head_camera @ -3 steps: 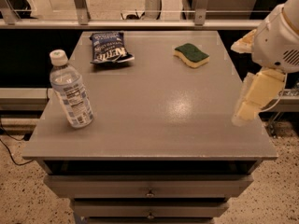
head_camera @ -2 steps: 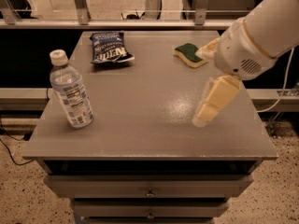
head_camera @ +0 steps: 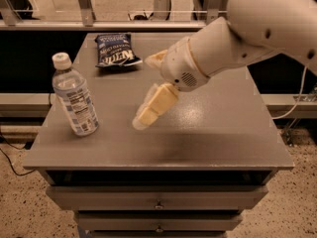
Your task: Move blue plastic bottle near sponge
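The gripper (head_camera: 145,91) is held over the middle of the grey table (head_camera: 233,133), its two cream fingers (head_camera: 154,104) spread apart with nothing between them, the lower one angled down toward the table's front-left corner. The blue plastic bottle (head_camera: 74,95) is seen upright, white cap on, near the table's left edge and well apart from the gripper. A dark blue snack bag (head_camera: 117,50) is noted lying flat at the table's back edge, left of its middle.
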{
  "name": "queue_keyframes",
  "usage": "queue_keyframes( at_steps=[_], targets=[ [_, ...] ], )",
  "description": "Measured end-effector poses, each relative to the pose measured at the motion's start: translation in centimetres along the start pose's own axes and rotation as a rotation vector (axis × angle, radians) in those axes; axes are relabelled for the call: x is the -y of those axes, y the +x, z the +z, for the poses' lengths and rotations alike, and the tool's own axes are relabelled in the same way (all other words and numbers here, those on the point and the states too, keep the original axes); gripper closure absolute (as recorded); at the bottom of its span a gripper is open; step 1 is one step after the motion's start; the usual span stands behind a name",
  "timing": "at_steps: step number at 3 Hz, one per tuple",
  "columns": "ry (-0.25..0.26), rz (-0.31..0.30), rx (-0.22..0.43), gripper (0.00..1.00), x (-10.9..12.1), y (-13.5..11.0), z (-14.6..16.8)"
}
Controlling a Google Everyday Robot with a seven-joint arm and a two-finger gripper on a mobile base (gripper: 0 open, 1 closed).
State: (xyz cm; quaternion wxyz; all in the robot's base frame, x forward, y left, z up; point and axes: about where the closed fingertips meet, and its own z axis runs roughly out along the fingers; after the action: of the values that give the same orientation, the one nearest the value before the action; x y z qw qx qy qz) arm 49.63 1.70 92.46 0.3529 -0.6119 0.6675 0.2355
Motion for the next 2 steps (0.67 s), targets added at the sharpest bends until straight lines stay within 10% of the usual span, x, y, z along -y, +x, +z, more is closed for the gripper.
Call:
queue_keyframes(
  at_steps=[2],
  targets=[
    [-0.088, 0.061, 0.248, 0.00, -1.2, -4.5, 7.4]
  ],
)
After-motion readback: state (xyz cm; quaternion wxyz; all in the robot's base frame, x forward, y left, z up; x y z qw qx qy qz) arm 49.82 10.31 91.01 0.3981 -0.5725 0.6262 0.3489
